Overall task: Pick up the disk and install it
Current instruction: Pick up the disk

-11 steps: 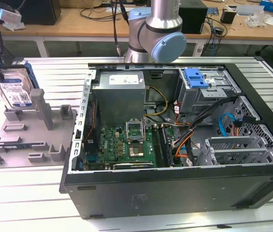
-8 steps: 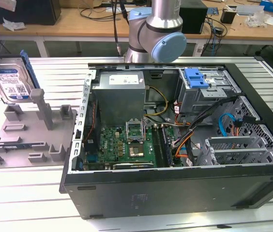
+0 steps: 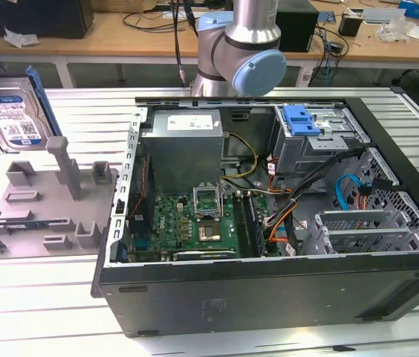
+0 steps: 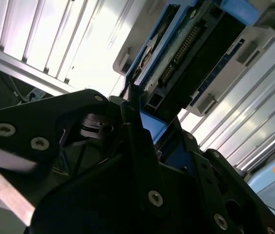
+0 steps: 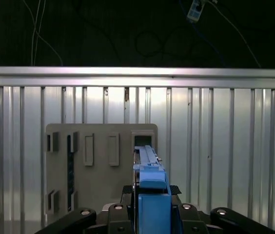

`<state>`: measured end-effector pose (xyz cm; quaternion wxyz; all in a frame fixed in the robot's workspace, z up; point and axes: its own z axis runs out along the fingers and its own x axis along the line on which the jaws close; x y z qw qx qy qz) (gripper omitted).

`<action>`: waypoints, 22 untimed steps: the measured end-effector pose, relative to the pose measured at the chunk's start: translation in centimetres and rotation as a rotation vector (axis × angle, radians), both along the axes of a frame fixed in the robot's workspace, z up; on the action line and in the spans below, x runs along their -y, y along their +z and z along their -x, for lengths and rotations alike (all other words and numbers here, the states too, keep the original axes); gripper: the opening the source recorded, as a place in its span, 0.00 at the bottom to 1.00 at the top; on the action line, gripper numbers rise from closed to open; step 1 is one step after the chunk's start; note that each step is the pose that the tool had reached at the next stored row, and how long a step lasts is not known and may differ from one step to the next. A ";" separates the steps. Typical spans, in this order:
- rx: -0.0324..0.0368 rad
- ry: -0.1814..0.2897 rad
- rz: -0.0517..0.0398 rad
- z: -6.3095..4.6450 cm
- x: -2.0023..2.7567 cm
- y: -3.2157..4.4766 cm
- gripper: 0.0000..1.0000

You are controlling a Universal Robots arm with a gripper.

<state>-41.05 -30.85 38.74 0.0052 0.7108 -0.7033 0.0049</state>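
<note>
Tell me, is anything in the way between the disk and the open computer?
Only the case's side wall. The gripper holds the disk above the grey fixture. The computer case, at the exterior view's right, lies open on top, with that wall between them.

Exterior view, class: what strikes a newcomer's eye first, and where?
The open computer case sits in the exterior view's middle, motherboard exposed. At that view's left the blue-framed disk hangs above the grey fixture; in the first wrist view the gripper clasps it edge-on.
</note>
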 end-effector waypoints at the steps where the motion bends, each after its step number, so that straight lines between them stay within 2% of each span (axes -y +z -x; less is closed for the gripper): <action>1: 0.0002 0.000 0.0000 0.0 0.00 0.24 0.37; 8: 0.0017 0.000 0.0000 0.0 0.00 2.19 0.37; 10: 0.0023 0.000 0.0000 0.0 0.00 2.89 0.37; 12: 0.0037 0.000 -0.0001 0.0 0.00 4.06 0.37; 22: 0.0072 0.000 0.0000 0.0 0.00 7.52 0.37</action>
